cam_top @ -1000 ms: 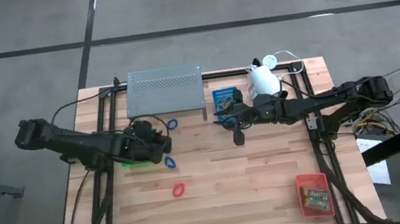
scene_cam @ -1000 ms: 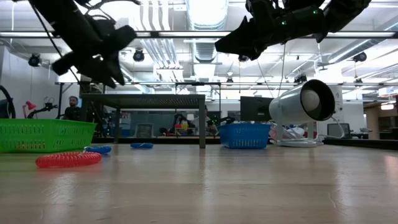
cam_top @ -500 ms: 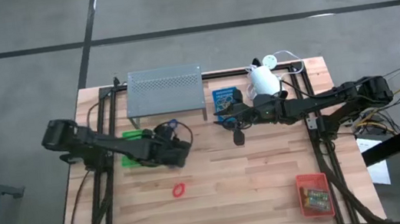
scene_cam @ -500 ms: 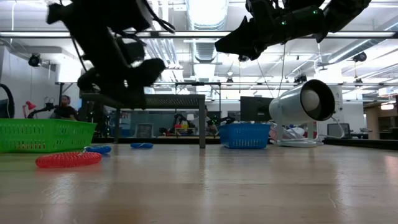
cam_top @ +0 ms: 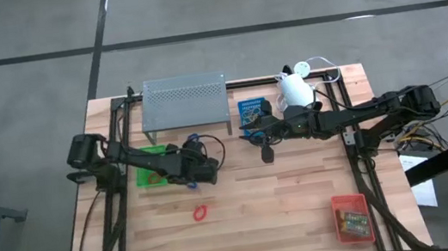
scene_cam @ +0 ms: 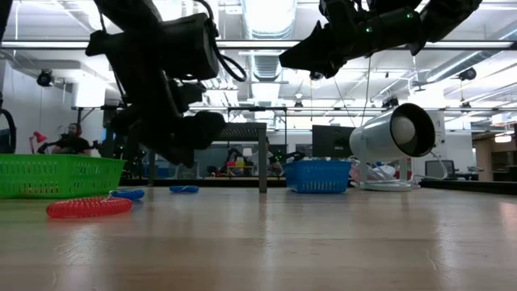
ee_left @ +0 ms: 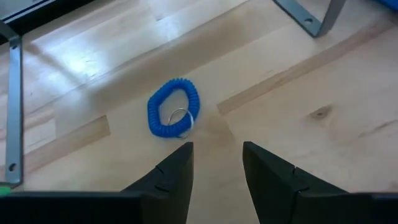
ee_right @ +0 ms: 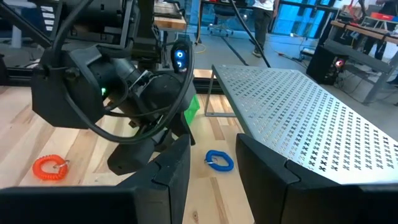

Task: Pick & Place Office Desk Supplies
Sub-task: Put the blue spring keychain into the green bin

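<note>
The worktop [cam_top: 287,212] is a pale wooden slab. At its far edge stands the grey perforated shelf [cam_top: 185,101], and right of that lies the white lamp [cam_top: 294,90] on its side.

The left arm reaches across the left half, its left pincer [cam_top: 209,172] hanging just above the wood in front of the shelf. In its wrist view the two dark fingers [ee_left: 175,171] stand partly apart with bare wood between them; they hold nothing and touch nothing. Just ahead of the tips lies a blue coil loop [ee_left: 175,115], flat on the worktop (a small metal ring sits inside it, at the side nearest the fingers). The loop is a slightly stretched oval, its long axis running roughly along the line of the fingers.

The right arm waits raised over the far middle, its right pincer [cam_top: 262,141] near the blue tray [cam_top: 251,108]; its fingers [ee_right: 168,168] also stand partly apart and empty.

The green tray [cam_top: 152,168] sits beside the left arm. The red-orange tray [cam_top: 351,217] is at the near right corner, with printed card boxes [cam_top: 355,222] in it. A red coil loop [cam_top: 202,212] lies flat on open wood, near the middle.
</note>
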### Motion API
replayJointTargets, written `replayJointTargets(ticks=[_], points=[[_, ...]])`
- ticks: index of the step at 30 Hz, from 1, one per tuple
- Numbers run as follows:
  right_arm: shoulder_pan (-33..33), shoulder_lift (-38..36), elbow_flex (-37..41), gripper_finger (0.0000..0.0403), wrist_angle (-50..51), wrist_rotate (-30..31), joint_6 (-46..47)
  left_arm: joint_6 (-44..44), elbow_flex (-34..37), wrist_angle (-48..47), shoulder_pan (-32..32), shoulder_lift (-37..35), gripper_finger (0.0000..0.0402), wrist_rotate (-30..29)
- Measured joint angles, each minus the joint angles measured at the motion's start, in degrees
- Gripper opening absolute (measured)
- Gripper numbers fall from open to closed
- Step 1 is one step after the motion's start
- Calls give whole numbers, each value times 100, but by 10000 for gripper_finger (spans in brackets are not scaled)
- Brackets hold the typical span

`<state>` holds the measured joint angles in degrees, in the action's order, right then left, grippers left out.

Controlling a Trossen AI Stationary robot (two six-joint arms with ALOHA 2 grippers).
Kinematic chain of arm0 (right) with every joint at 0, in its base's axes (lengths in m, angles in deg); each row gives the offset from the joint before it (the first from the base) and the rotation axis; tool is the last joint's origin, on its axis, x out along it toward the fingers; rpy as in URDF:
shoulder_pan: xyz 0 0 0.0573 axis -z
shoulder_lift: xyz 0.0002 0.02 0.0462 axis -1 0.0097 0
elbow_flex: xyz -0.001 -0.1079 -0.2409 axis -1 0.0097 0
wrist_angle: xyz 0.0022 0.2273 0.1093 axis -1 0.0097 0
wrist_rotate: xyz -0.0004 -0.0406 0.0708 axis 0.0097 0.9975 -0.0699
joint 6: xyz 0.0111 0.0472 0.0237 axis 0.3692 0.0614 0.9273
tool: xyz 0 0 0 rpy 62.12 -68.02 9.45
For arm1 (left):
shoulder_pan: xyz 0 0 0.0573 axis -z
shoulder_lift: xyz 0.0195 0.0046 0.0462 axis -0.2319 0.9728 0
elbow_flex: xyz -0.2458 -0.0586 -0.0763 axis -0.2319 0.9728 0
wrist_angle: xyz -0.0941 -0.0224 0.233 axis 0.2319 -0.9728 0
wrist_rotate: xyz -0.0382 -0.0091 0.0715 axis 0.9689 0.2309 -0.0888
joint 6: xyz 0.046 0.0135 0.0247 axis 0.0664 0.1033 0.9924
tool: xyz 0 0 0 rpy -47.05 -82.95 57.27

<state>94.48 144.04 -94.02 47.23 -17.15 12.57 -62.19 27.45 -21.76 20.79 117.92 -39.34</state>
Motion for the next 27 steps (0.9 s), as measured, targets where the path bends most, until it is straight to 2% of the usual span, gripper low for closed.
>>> replayJointTargets(ticks=[16, 21, 27], points=[[-2, 0, 0, 127, 1, 0, 0, 607, 53, 270, -137, -2, 142, -190], [0, 0, 0, 127, 0, 1, 0, 433, 58, 432, -263, 144, 142, -202], [0, 0, 0, 127, 1, -1, 0, 846, 60, 640, -399, 406, 142, -88]])
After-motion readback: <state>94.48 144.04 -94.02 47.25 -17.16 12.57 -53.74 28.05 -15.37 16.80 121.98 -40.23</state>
